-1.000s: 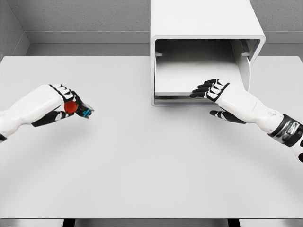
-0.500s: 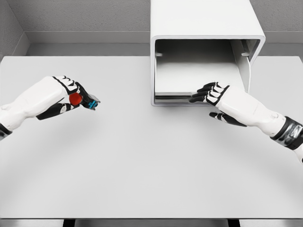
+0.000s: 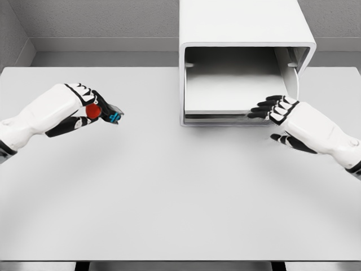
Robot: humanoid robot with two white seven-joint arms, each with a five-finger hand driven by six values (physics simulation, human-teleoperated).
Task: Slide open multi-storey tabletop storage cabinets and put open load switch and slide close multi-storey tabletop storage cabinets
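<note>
Right hand (image 3: 282, 113) shifted right, switch (image 3: 101, 112) raised

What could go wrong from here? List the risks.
The left hand holds the load switch only at its fingertips, far left of the cabinet, so it could slip on the way over. The right hand sits at the open drawer's front edge and might block the drop or nudge the drawer.

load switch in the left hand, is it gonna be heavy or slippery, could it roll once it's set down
Probably light: the load switch is small, pinched by the left hand alone. Its round red knob could let it roll or tip. It looks rigid, likely smooth plastic, so maybe slippery.
</note>
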